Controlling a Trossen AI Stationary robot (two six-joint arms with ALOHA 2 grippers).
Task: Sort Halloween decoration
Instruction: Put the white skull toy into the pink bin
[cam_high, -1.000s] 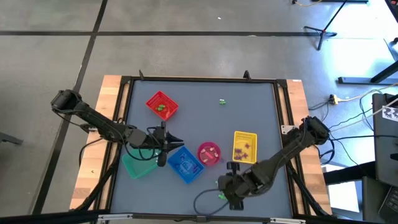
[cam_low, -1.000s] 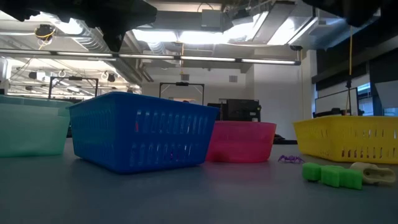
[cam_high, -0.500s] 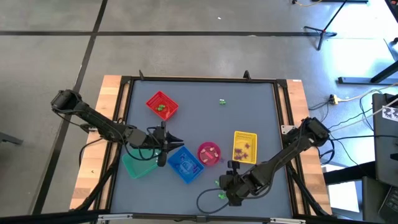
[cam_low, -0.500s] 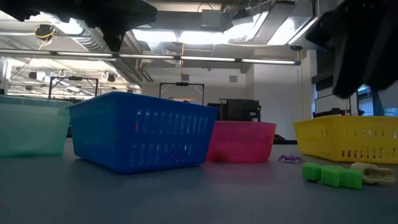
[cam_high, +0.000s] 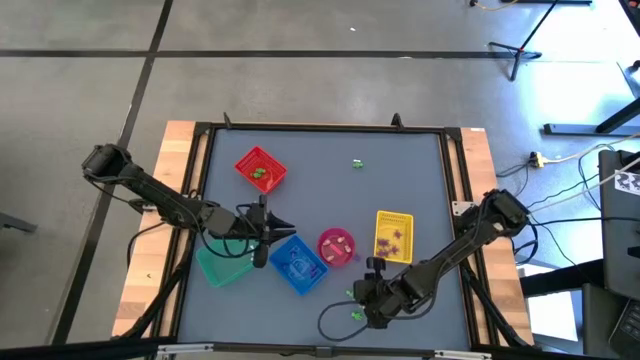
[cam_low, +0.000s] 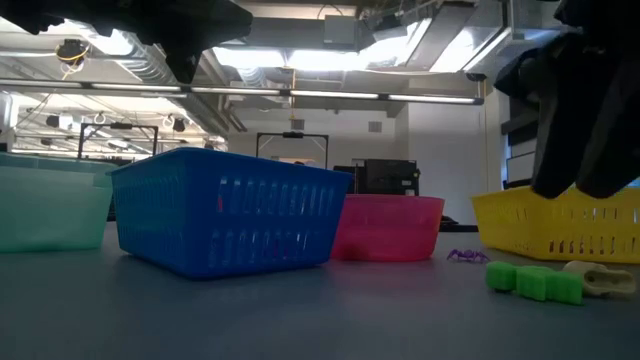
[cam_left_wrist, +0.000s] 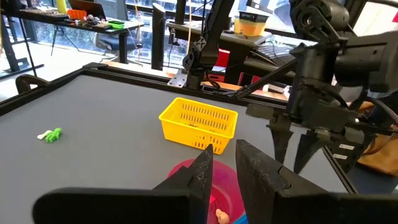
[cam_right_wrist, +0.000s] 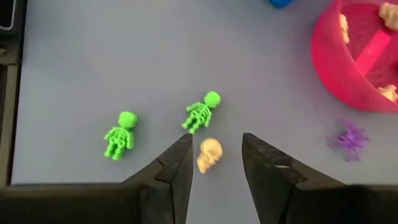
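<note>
Two green skeletons (cam_right_wrist: 200, 112) (cam_right_wrist: 119, 134), a cream skull (cam_right_wrist: 208, 154) and a purple spider (cam_right_wrist: 348, 138) are what your right wrist view shows on the surface, just beside the pink bowl (cam_right_wrist: 348, 81); from overhead they are only specks near the surface's front edge. Your low view adds the right hand (cam_low: 585, 110) as a dark shape above the yellow basket (cam_low: 555, 222), with a green trinket (cam_low: 533, 281) in front of it. A second ago that shape was not there, and the right hand (cam_high: 365, 300) has come down. Its fingers (cam_right_wrist: 177, 163) stand partly apart above the skull, holding nothing. Your left hand (cam_left_wrist: 221, 163) hovers over the blue basket (cam_high: 297, 264); its fingers are nearly together and I cannot tell whether they grip anything.
</note>
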